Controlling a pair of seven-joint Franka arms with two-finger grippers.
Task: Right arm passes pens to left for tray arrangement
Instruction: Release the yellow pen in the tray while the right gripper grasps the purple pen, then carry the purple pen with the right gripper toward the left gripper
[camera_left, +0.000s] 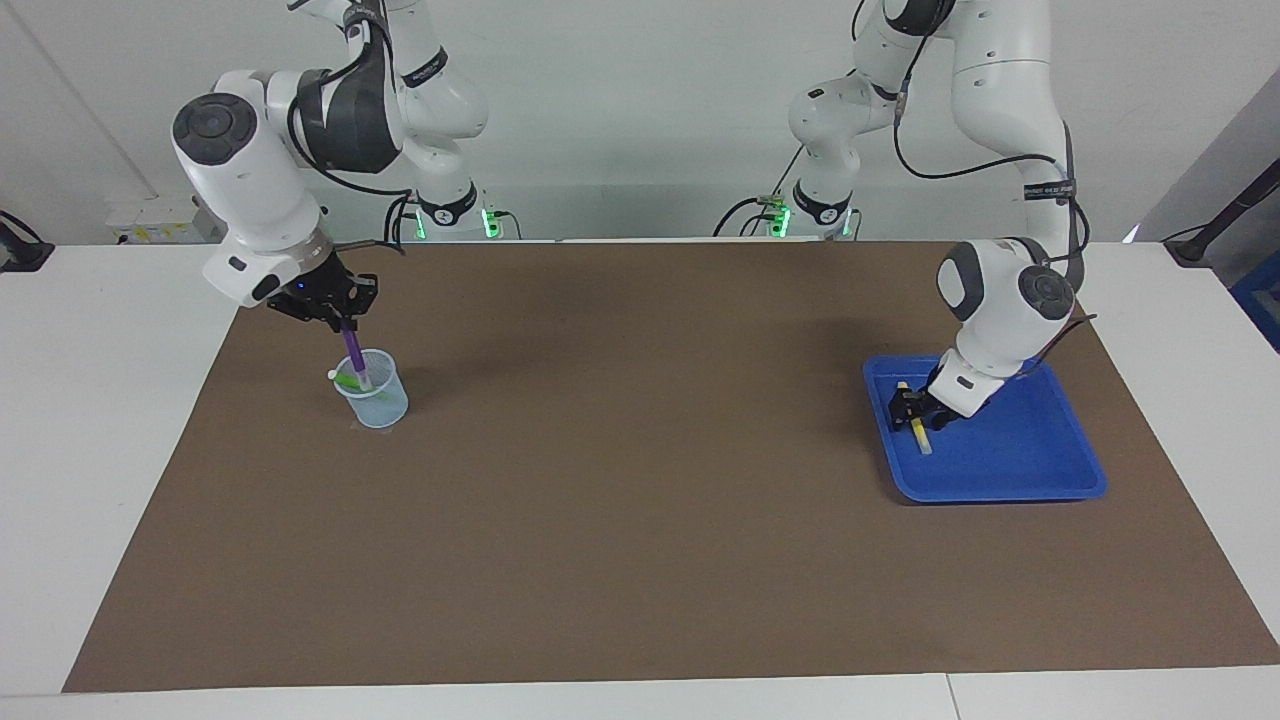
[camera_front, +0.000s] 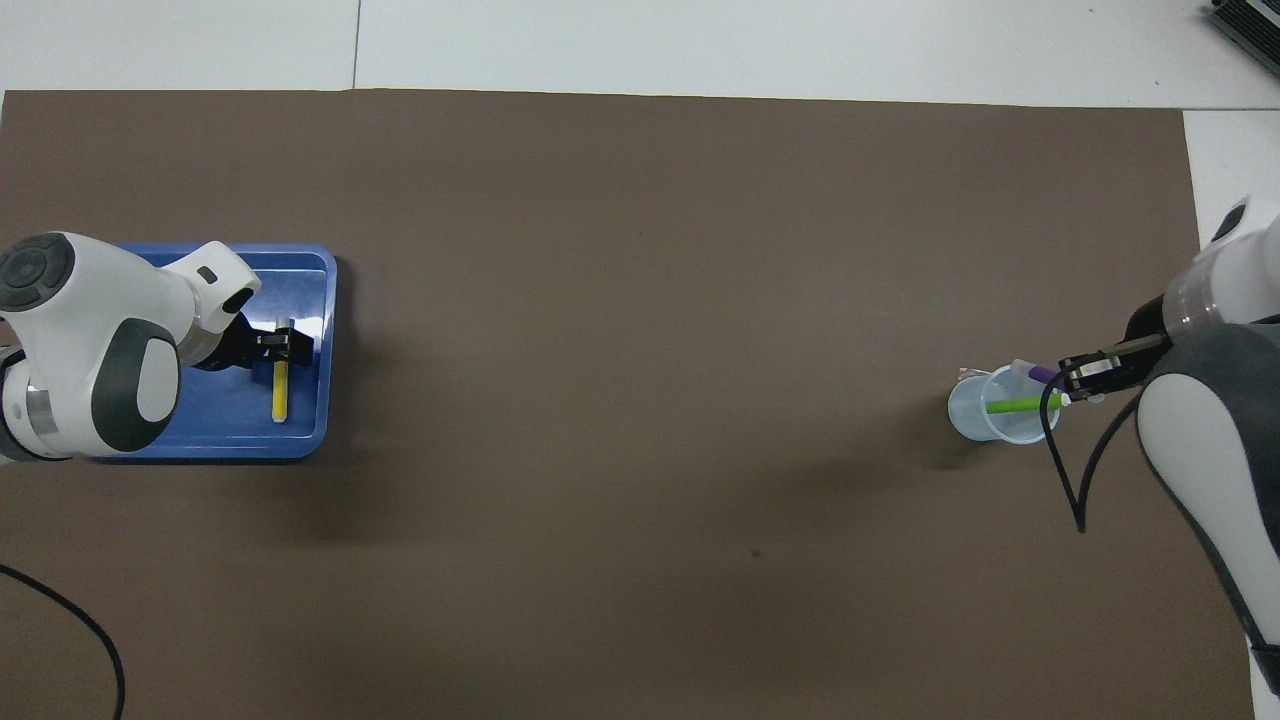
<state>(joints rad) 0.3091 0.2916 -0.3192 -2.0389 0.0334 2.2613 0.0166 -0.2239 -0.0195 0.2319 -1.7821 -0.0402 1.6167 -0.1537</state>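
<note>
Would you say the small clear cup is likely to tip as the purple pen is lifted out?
Probably not. The cup looks thin and light, but it stands upright. The purple pen hangs from the right gripper and only the green pen leans on its rim.

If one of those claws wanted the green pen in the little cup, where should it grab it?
Probably by its whitish upper end, coming down from above. The green pen leans inside the cup, so only that end clears the rim. The right claw, with the purple pen, is over the cup now.
</note>
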